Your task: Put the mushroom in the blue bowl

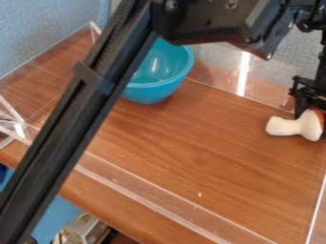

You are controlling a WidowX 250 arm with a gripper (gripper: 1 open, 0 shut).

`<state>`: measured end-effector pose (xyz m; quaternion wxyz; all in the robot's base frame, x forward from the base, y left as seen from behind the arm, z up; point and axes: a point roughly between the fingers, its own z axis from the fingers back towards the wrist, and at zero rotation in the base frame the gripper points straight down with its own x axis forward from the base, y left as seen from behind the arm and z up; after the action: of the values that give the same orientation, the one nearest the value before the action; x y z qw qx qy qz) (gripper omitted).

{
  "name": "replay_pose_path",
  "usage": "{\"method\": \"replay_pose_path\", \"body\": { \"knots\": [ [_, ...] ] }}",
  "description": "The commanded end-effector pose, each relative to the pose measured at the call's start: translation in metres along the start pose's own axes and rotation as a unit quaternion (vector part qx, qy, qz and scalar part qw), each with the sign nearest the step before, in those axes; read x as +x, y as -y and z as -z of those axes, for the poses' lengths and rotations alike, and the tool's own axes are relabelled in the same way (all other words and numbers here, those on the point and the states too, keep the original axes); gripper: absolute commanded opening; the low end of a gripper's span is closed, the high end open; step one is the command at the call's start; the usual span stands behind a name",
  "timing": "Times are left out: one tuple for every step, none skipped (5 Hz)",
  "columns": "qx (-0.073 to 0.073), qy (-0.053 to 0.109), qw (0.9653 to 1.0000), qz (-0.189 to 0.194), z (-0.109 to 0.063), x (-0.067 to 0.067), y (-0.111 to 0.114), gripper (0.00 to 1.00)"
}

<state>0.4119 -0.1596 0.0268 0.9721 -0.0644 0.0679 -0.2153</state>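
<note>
The mushroom [292, 126] lies on its side on the wooden table [192, 143], close to the right edge of the view. Its thick cream-white stem points left, and only a sliver of the reddish-brown cap shows at its right end, at the frame's border.

The end effector [310, 103] comes down from above at the right edge, its dark fingers [300, 97] pointing nearly straight down. Their tips sit directly over the cap end of the mushroom, very near it or touching it; the pictures do not make clear which. Part of the end effector is cut off by the frame edge, so I cannot tell how wide the jaws stand, nor whether they have any hold on the mushroom. The mushroom itself rests on the table surface, not lifted.

The blue bowl [163, 74] stands upright on the table at the upper left, well apart from the mushroom and the end effector. The robot's arm [90, 124], a dark blurred bar, crosses the foreground diagonally and covers part of the bowl's left side.
</note>
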Motion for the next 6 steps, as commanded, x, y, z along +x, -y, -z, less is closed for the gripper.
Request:
{"method": "replay_pose_path", "body": {
  "knots": [
    [-0.001,0.014,0.9997,-0.020,-0.002,0.000,-0.010,0.00],
    [-0.002,0.011,0.9999,-0.008,-0.006,0.003,-0.003,0.00],
    [-0.002,0.009,1.0000,0.004,-0.011,0.003,0.006,0.00],
    [-0.002,0.006,0.9999,0.016,-0.004,0.003,0.005,0.00],
    [-0.002,0.003,0.9996,0.027,0.001,0.003,0.005,0.00],
    [-0.003,0.003,0.9996,0.030,0.002,-0.004,0.006,0.00]
  ]
}}
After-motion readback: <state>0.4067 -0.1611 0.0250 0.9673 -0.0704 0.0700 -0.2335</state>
